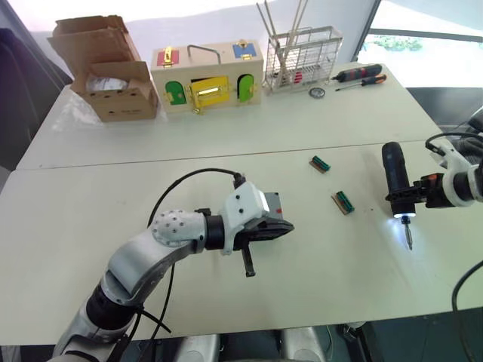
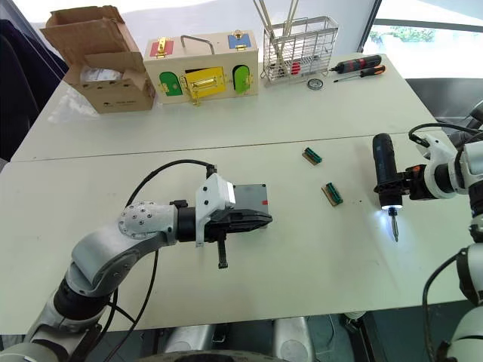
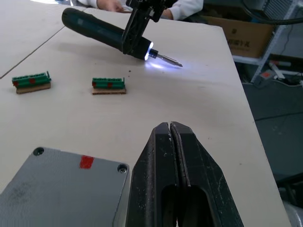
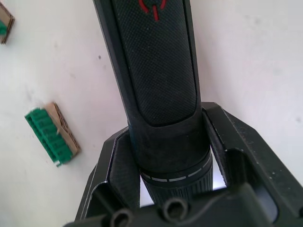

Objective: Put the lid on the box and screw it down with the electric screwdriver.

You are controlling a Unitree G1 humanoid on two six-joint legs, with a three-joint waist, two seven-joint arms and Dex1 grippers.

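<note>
**Driver in my right claw, lid resting on the box by my left**

My right claw is clamped around the electric screwdriver, gripping it low on the barrel near the lit collar. The driver sits over the right side of the counter, its bit pointing toward me and its tip light throwing a bright patch on the surface. In the right wrist view the black textured barrel runs between my two fingers.

My left claw is closed with nothing in it, the two black fingers pressed together. It sits just beside the grey lid, which lies flat with a small red mark near one edge and screw holes at its corners. From the head views the lid sits on top of the box, mostly behind my left wrist; I cannot tell how well it is seated.

Two small green terminal blocks lie on the counter between my two claws. At the far edge stand a cardboard carton, a wooden latch box, a wire basket and two hand screwdrivers.
</note>
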